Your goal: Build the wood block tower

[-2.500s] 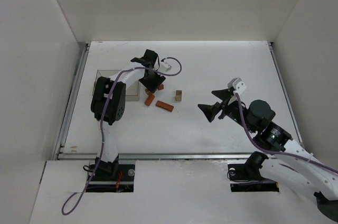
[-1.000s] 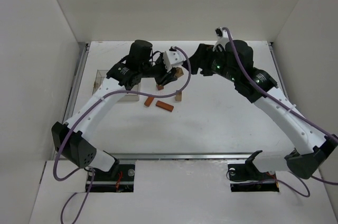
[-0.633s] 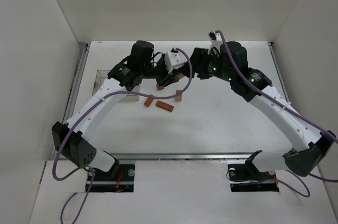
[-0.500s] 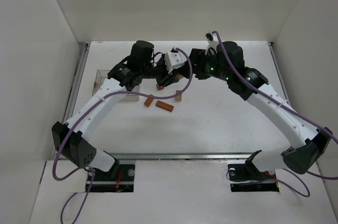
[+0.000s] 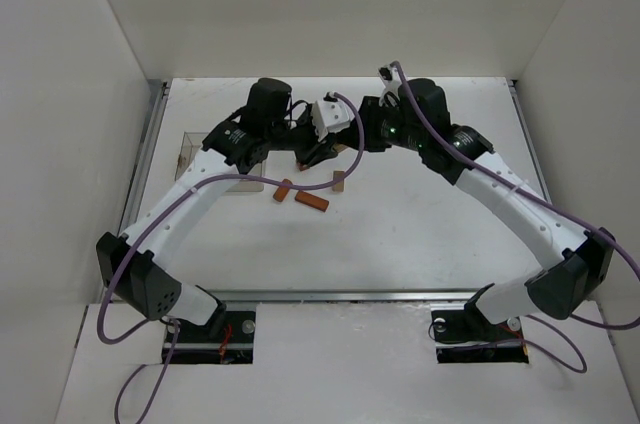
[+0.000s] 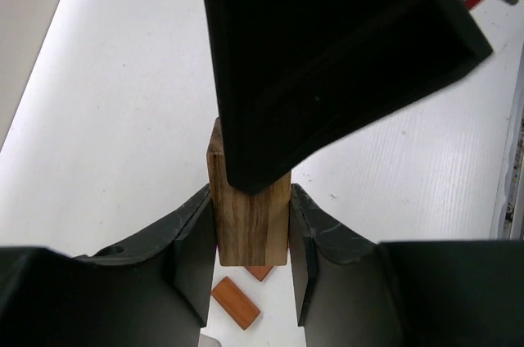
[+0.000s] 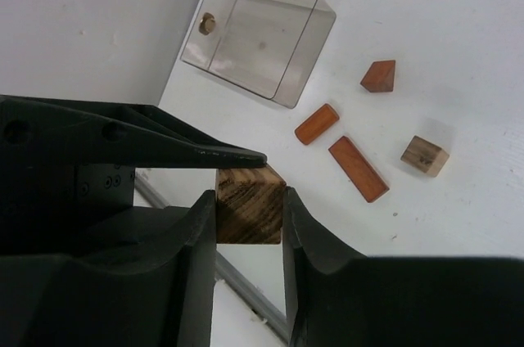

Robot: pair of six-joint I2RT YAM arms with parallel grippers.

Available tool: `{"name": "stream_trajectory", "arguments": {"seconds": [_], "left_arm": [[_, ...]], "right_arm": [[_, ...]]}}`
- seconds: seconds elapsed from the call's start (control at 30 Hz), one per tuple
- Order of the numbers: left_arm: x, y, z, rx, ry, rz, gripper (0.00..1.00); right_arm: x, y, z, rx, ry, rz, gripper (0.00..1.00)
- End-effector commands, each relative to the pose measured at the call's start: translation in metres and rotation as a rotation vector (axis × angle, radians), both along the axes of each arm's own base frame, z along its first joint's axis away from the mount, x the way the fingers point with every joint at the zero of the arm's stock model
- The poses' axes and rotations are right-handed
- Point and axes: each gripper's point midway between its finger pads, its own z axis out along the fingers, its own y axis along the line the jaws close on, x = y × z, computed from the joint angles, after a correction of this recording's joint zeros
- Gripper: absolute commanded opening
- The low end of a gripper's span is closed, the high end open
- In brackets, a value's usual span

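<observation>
both arms reach in & meet up in the air over the middle of the white table [image 5: 420,234]. the left gripper [image 6: 250,232] & the right gripper [image 7: 249,228] both have the same thing: a stripy tan block [image 7: 247,198]. the l jaws are pulled in narrow & press on two of its sides. the r jaws are shut on it too, one on each side. in the left wrist view one big black r finger [image 6: 327,60] covers the top part of the block. the block is up off the table & touches no other block.

under it, 4 more blocks lie on the table, each on its own. a long red bar [image 7: 358,168] lies flat. a short red bar [image 7: 317,123] is just beside it, not touching. a red wedge [image 7: 378,75] sits a bit farther off. a small tan cube [image 7: 425,155] is near the long bar's end, w/ a gap btwn them.

a clear box [image 7: 262,36], open on top, sits near the table's left edge, apart from the blocks. in one corner of it is a small gold round thing [image 7: 207,24]; can't tell what it is.
</observation>
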Motion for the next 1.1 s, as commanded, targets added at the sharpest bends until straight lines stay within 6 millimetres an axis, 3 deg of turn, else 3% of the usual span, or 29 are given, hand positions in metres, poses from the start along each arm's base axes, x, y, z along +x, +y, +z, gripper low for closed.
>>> {"name": "stream_trajectory", "arguments": {"seconds": [0.0,0.2,0.27,0.33,0.4,0.43,0.5,0.57,0.7,0.73,0.87,1.0,1.07], "left_arm": [[-0.013,-0.002,0.04,-0.075,-0.084,-0.04,0.0],[-0.008,-0.001,0.043,-0.079,-0.106,-0.024,0.0],[-0.007,0.0,0.039,-0.072,-0.094,-0.009,0.1],[-0.005,0.001,0.039,-0.067,-0.097,0.0,0.28],[-0.001,0.003,0.034,-0.057,-0.1,0.019,0.38],[-0.001,0.002,0.032,-0.062,-0.091,0.024,0.51],[0.004,0.004,0.033,-0.061,-0.095,0.059,0.68],[0.006,0.006,0.027,-0.047,-0.09,0.075,0.98],[0.011,0.018,0.019,-0.01,-0.1,0.141,1.0],[0.01,0.021,0.012,0.001,-0.093,0.149,1.0],[0.001,0.041,-0.004,0.045,-0.103,0.203,1.0],[0.003,0.068,-0.033,0.068,-0.07,0.38,1.0],[0.009,0.092,-0.055,0.09,-0.045,0.553,1.0]], "right_arm": [[-0.003,0.013,0.009,0.051,-0.024,0.071,0.26],[-0.008,0.019,0.005,0.059,-0.019,0.12,0.12],[-0.01,0.02,0.011,0.072,-0.034,0.129,0.01],[-0.011,0.019,0.013,0.078,-0.043,0.129,0.0],[-0.011,0.016,0.012,0.074,-0.044,0.119,0.0],[-0.013,0.015,0.018,0.085,-0.06,0.119,0.0],[-0.01,0.011,0.019,0.077,-0.067,0.091,0.0],[-0.008,0.004,0.017,0.05,-0.07,0.055,0.0],[0.002,-0.019,0.008,-0.022,-0.06,-0.078,0.0],[0.014,-0.035,0.002,-0.066,-0.062,-0.173,0.0],[0.027,-0.082,-0.028,-0.259,-0.016,-0.397,0.0],[0.029,-0.11,-0.079,-0.485,0.083,-0.48,0.0],[0.033,-0.113,-0.106,-0.556,0.119,-0.493,0.0]]}}
